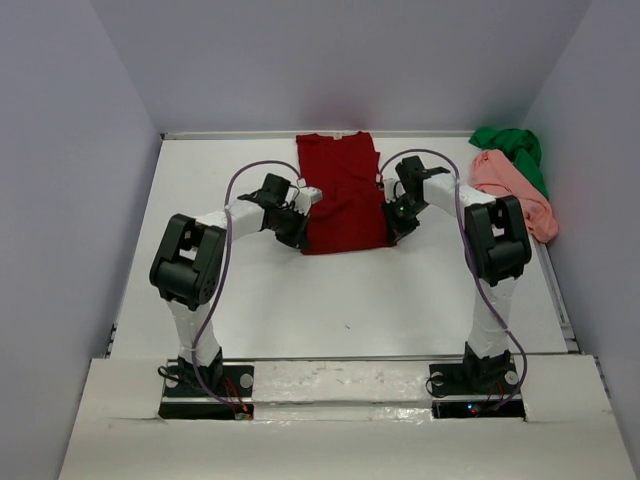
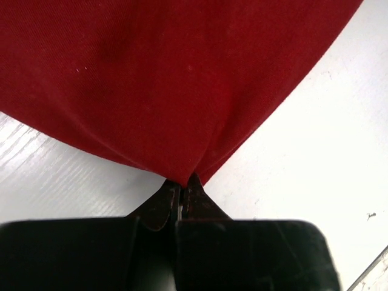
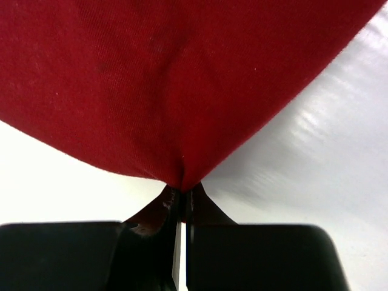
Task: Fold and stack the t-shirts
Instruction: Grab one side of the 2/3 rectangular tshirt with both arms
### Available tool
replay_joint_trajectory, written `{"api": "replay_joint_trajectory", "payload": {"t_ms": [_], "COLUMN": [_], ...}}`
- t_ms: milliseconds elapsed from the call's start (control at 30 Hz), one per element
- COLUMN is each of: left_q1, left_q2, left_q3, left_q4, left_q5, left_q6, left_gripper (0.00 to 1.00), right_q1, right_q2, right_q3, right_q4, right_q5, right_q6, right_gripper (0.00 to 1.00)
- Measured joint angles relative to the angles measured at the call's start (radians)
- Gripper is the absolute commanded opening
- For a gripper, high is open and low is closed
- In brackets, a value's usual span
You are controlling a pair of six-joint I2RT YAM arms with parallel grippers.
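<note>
Our left gripper [image 2: 180, 182] and right gripper [image 3: 182, 189] each pinch a thin nip of the red shirt [image 1: 340, 190]; if we pull unevenly, one corner may slip and skew the fold.

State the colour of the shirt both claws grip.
The t-shirt is dark red, clearest in the left wrist view.

White table [image 1: 350, 300] (slightly glossy), pale lilac walls [image 1: 70, 150] on three sides, white ledge [image 1: 340, 445] along near edge
</note>
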Motion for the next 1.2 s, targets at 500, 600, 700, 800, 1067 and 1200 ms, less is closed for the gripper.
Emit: {"api": "replay_joint_trajectory", "payload": {"t_ms": [500,600,700,800,1067,1200], "left_q1": [-0.007,-0.007,-0.008,-0.008,-0.013,-0.014], "left_q2": [-0.14,-0.146,-0.148,-0.152,-0.212,-0.217], "left_q3": [0.148,0.171,0.172,0.172,0.185,0.195], "left_q4": [-0.275,-0.335,-0.396,-0.459,-0.617,-0.702], "left_q5": [0.051,0.074,0.098,0.126,0.206,0.245], "left_q6": [0.233,0.275,0.308,0.357,0.514,0.595], "left_gripper": [0.0,0.0,0.0,0.0,0.0,0.0], "right_q1": [0.0,0.0,0.0,0.0,0.001,0.001], "right_q2": [-0.208,-0.267,-0.308,-0.34,-0.38,-0.399], "right_q3": [-0.077,-0.076,-0.075,-0.075,-0.075,-0.075], "right_q4": [-0.121,-0.156,-0.201,-0.246,-0.348,-0.412], "right_q5": [0.002,0.004,0.003,0.003,-0.035,-0.08], "right_q6": [-0.075,-0.095,-0.116,-0.137,-0.205,-0.255], "right_gripper": [0.0,0.0,0.0,0.0,0.0,0.0]}}
